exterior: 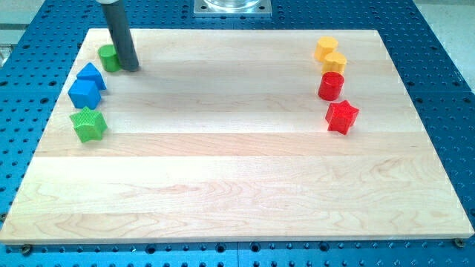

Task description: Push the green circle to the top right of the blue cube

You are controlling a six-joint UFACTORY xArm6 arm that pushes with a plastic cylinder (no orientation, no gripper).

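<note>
The green circle [109,57] lies near the board's top left corner. My tip [130,68] stands right beside it, touching its right side; the dark rod rises from there to the view's top. The blue cube [84,93] sits below and left of the green circle. A second blue block [91,75], shape unclear, lies between the cube and the green circle, touching the cube's top. The green circle is thus above and slightly right of the blue cube.
A green star [88,123] lies just below the blue cube. At the view's right stand two yellow blocks [325,49] [335,63], a red cylinder [331,85] and a red star [342,116]. The wooden board [237,178] rests on a blue perforated table.
</note>
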